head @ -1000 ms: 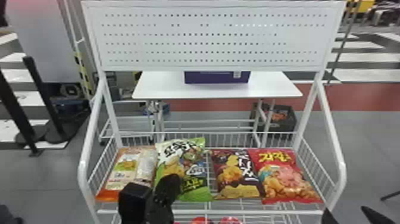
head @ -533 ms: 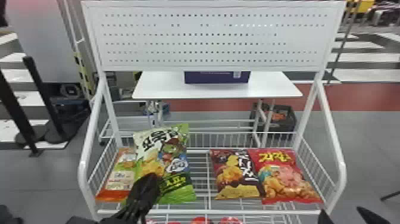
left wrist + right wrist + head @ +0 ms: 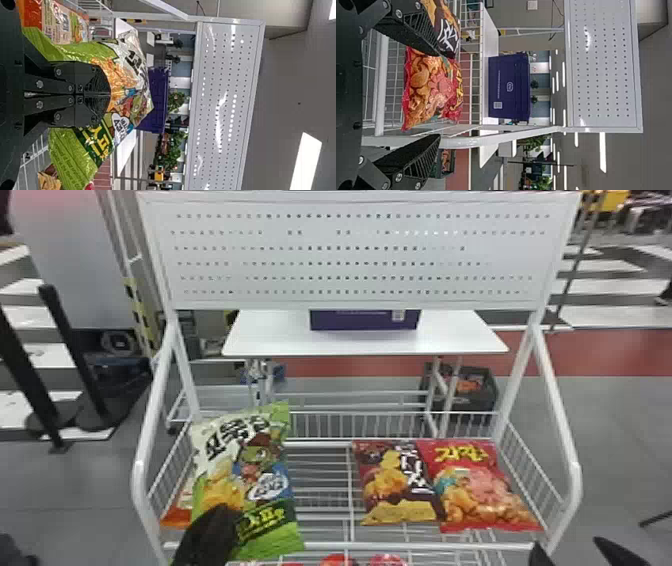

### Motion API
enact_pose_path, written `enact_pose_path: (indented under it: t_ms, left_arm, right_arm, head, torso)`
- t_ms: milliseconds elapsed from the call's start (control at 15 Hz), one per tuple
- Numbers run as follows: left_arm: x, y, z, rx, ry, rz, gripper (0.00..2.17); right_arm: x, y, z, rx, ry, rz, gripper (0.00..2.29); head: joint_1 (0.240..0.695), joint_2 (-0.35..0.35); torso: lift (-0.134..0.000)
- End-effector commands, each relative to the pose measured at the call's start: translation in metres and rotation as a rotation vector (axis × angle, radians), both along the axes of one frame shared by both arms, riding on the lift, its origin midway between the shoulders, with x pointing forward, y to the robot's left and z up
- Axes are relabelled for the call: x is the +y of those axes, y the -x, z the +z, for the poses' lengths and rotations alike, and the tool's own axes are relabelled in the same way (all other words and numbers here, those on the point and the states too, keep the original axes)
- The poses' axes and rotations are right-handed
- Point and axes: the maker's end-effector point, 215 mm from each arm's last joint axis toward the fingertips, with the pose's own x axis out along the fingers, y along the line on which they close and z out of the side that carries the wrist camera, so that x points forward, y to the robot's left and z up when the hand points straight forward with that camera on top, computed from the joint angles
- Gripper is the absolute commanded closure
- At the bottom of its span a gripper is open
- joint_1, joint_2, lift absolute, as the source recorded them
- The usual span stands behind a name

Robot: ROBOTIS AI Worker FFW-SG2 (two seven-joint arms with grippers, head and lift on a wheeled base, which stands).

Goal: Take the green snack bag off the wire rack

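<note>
In the head view my left gripper (image 3: 212, 535) is at the lower left, against the front of the green snack bag (image 3: 270, 502), which stands tilted over the left part of the wire rack (image 3: 420, 546). The left wrist view has my left gripper (image 3: 110, 95) shut on the green snack bag (image 3: 71, 158), whose film bulges around the fingers. At the head view's bottom right corner sits my right gripper (image 3: 570, 557). Its fingers stand wide apart in the right wrist view, where the gripper (image 3: 440, 95) holds nothing.
An orange snack bag (image 3: 175, 517) lies partly behind the green one. A dark brown bag (image 3: 400, 485) and a red bag (image 3: 480, 490) lie on the right side. White side rails (image 3: 575, 490) flank the basket, and a pegboard (image 3: 350, 255) rises behind it.
The left gripper has moved left with the green bag, lifting it from its place beside the brown bag and over the orange one. Bare rack wires now show there. The right gripper has barely moved.
</note>
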Motion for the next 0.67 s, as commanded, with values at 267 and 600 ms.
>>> enact_pose_path:
  t_ms: [267, 600]
  left_arm:
    - [0.012, 0.018, -0.012, 0.011, -0.010, 0.017, 1.79]
    - [0.032, 0.030, -0.007, -0.028, -0.001, 0.046, 1.79]
  right_arm:
    - [0.002, -0.002, -0.002, 0.002, 0.001, 0.008, 0.17]
    - [0.001, -0.002, -0.006, 0.008, -0.001, 0.006, 0.17]
  head:
    - [0.499, 0.000]
    - [0.499, 0.000]
  torso:
    - [0.000]
    - [0.000]
